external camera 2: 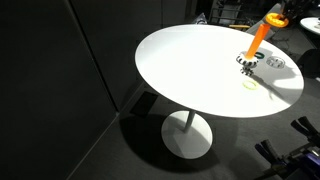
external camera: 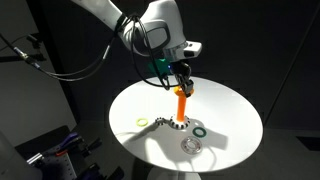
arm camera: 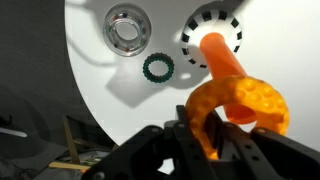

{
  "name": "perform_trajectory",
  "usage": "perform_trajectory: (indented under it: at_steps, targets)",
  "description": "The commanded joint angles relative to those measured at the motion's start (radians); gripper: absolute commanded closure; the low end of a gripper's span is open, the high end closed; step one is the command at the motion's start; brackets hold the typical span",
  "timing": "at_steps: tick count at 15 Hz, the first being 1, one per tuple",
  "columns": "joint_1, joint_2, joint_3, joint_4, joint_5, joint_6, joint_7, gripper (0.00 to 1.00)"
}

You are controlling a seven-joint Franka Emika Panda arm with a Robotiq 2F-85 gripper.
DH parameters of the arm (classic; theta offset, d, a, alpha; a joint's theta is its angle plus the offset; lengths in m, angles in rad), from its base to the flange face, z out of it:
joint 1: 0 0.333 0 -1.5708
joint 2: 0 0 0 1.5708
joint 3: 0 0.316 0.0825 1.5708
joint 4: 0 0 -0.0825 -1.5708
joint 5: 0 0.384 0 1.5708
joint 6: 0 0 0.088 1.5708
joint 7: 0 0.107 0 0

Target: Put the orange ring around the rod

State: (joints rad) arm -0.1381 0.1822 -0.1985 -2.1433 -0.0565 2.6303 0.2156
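Dark room, round white table lit from above. The gripper is clamped on the orange ring, with its fingers squeezed onto the ring's near edge in the wrist view. The ring hangs right at the top of the rod, which stands upright on its black-and-white base. Honestly can't tell if the tip is inside the hole. Around the base there's a dark green ring just beside it, a shiny clear ring a bit further out, and a pale yellow ring on the other side. All lie flat, none touching the rod.
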Motion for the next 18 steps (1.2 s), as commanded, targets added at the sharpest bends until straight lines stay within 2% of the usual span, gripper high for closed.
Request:
perform_trajectory:
  at_steps: [1,18]
  targets:
    - [0.008,0.025,0.003,0.041,0.008,-0.028,0.031,0.92]
    - [0.014,0.079,0.012,0.092,0.034,-0.017,0.041,0.92]
